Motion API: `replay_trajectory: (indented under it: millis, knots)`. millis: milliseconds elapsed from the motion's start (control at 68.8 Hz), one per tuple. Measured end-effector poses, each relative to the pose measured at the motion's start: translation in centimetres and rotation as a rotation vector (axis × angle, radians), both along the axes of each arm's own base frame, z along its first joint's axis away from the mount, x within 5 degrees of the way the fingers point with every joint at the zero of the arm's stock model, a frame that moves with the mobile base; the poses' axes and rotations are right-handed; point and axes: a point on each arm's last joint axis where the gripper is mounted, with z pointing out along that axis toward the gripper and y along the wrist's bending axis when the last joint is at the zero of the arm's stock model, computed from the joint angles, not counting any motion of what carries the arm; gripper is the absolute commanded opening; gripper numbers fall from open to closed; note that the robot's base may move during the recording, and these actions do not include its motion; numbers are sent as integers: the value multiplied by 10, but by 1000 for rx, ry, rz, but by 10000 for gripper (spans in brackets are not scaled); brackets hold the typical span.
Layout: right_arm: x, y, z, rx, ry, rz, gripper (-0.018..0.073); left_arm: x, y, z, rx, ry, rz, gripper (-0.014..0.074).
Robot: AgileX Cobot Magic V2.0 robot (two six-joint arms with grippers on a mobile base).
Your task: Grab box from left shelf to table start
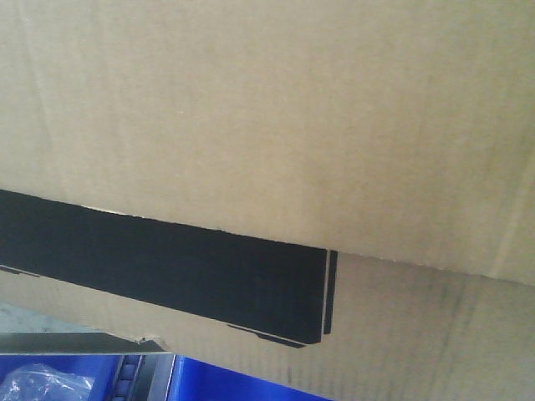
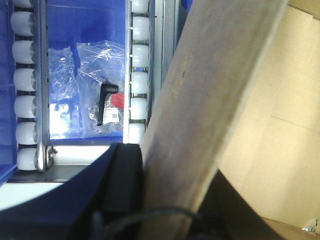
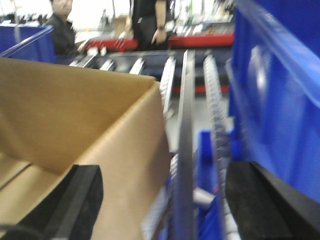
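Judging by these views, the likeliest trouble is the box (image 1: 267,109) twisting or sliding out of the grip as it leaves the shelf (image 3: 186,130): it is big, it sits tilted across the front view, and it is taken only by its thin upper walls, which may buckle or tear under load. The right pincer (image 3: 165,200) stands with its jaws wide apart, astride the box's near wall; one finger (image 3: 65,200) is at the wall's top edge on the inner side, the other well clear on the outer side, close to a blue bin (image 3: 280,100). If the lift starts before it closes, the weight would hang from the left side and the box would swing. The left pincer (image 2: 160,200) has one finger (image 2: 120,185) laid against the outer face of another wall; its mate shows on the inner side, yet I cannot tell whether it is clamped, though it looks likely. The box lies at the shelf's front edge, just above the rail (image 1: 75,342) and beside the rollers (image 2: 138,65), so a low pull could snag its bottom edge on the rail or nudge the bin. It also fills the front camera, leaving the way to the table, not in view, unseen.
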Motion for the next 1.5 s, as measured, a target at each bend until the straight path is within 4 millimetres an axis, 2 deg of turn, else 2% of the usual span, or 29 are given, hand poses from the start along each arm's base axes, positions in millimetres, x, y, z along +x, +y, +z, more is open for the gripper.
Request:
replay_trajectory:
  millis: [189,320,465,581,668,843,988,1221,1351,1424,1497]
  knots:
    - [20,11,56,41,215,111,610,0,0,0,0,0,0,45]
    - [50,19,84,31,420,186,610,0,0,0,0,0,0,45]
    - [92,23,95,35,631,223,605,0,0,0,0,0,0,45]
    - [116,24,99,38,723,229,603,0,0,0,0,2,0,45]
    - [125,22,99,41,764,196,603,0,0,0,0,2,0,45]
    - [127,14,95,46,823,83,603,0,0,0,-9,2,16,43]
    - [136,16,88,68,877,73,603,0,0,0,-14,1,24,-6]
    - [162,46,65,60,1015,154,603,0,0,0,-18,0,32,-41]
    - [175,59,50,4,1087,123,599,0,0,0,-18,0,32,-41]
    - [184,61,41,-39,1112,82,537,0,0,0,-18,-2,32,-41]
    - [190,61,35,-61,1129,57,373,0,0,0,-18,-2,32,-41]
